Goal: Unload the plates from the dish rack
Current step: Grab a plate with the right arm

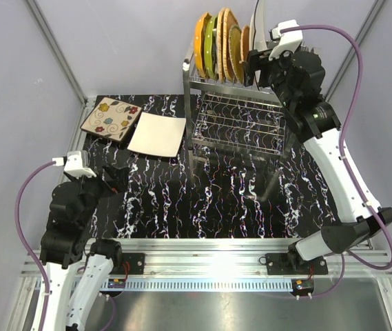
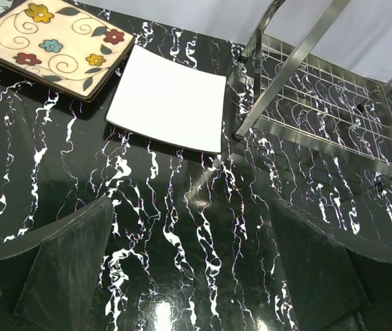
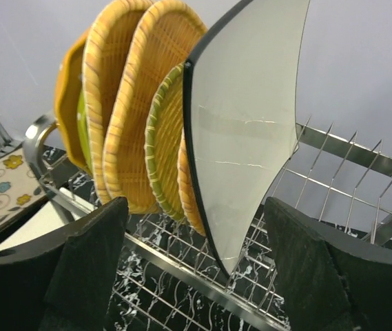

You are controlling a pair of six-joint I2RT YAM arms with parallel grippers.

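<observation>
The right fingers point(image 3: 89, 265) stand wide, one on each side of the white plate point(image 3: 244, 124), not clamped on it. The left fingers point(image 2: 68, 269) are also wide, holding nothing over the table point(image 2: 182, 227). The white plate is square, glossy and dark-edged, and it stands on a corner in the rack's point(image 1: 237, 124) top tier. Beside it stand the wicker plates point(image 3: 123, 103), a green plate point(image 1: 209, 45) and an orange plate point(image 1: 200, 38). Two lie unloaded at the far left: the floral plate point(image 1: 111, 118) and a plain plate point(image 1: 157, 134). Most of the job looks still to do.
</observation>
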